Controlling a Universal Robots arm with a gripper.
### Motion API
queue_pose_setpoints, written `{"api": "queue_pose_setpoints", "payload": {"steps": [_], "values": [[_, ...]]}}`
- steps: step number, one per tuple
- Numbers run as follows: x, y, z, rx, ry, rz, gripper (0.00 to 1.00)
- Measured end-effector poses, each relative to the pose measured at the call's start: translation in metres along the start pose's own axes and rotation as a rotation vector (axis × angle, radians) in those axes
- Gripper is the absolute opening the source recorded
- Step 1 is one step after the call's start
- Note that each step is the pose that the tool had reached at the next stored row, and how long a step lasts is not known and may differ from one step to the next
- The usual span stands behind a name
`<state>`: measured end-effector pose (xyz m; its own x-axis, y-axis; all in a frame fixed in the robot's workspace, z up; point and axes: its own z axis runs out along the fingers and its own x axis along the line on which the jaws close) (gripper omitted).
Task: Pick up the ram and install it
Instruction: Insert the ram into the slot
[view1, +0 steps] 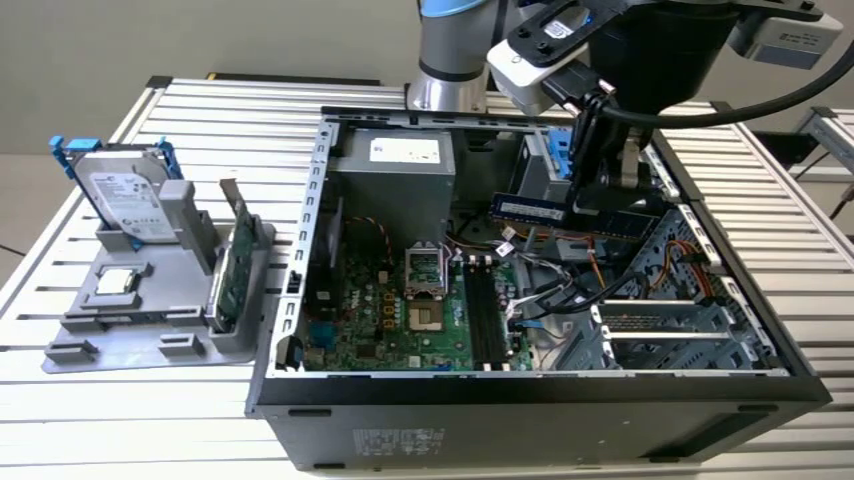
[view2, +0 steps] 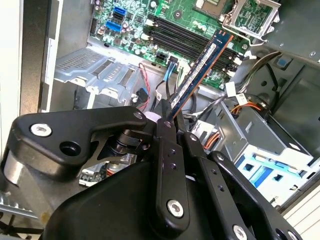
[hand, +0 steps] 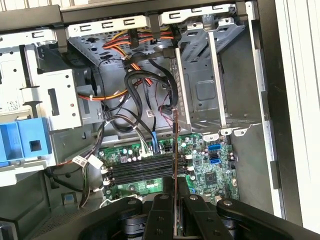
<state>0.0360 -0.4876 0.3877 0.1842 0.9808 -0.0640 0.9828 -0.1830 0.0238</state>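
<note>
No legible text. Stickers on hard drive (view1: 127, 195), power supply (view1: 404, 152), ram (view1: 534, 208), case (view1: 534, 425) near wall: print unreadable.

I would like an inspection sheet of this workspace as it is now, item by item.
Surface: slatted metal table, carrying an open computer case.
Job's things: ram held over the open case, not yet seated; memory slots look empty.
Clutter: grey tray with hard drive and expansion card.
Tool: shut on the ram.
Cables: loose bundle inside the case.
Surroundings: plain wall behind the table, edge of another metal stand at the right.
</note>
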Motion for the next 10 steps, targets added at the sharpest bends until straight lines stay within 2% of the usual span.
{"api": "queue_pose_setpoints", "payload": {"steps": [10], "values": [[0.0000, 0.0000, 0.0000, 0.0034, -0.0014, 0.053, 0.00]]}}
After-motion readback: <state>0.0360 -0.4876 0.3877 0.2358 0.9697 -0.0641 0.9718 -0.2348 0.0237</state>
